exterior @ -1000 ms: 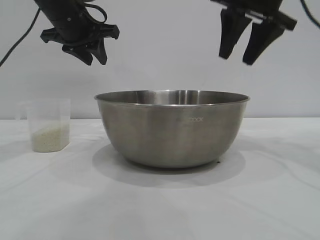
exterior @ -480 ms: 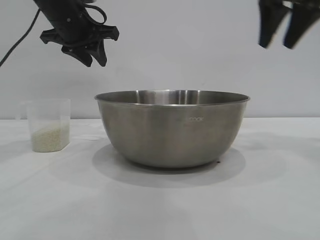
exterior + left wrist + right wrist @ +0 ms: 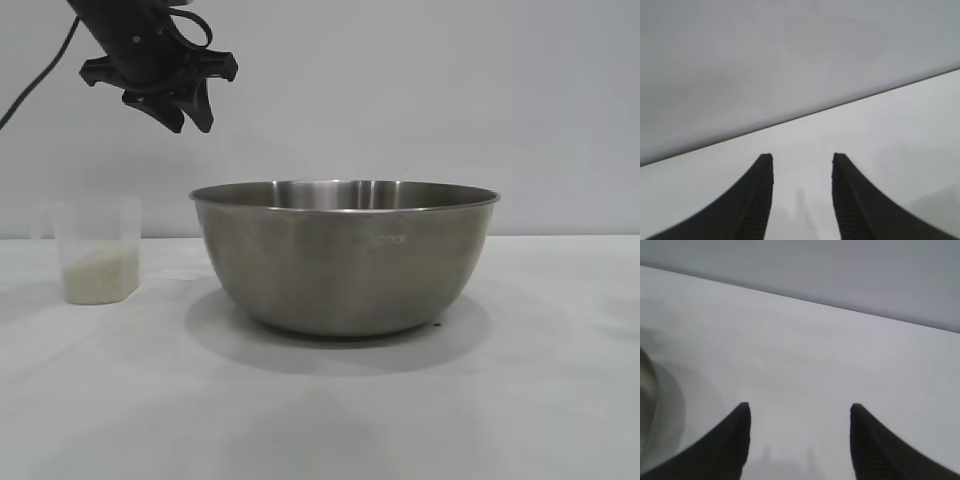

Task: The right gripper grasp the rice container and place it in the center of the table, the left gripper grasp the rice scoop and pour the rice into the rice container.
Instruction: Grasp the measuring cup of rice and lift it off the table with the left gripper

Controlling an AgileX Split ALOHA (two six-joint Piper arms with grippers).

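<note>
The rice scoop [image 3: 97, 250], holding rice [image 3: 99, 276], stands left of the rice container [image 3: 345, 255] on the table [image 3: 320, 410].

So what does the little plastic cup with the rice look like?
The rice scoop is a small see-through plastic cup standing upright on the white table, off to the left of the big steel bowl and apart from it. Cream rice fills its bottom part. Nothing touches it; the left claw hangs above, empty.

Brushed steel rice container [image 3: 345, 255], translucent plastic rice scoop [image 3: 98, 250], smooth matt white table [image 3: 320, 420].
</note>
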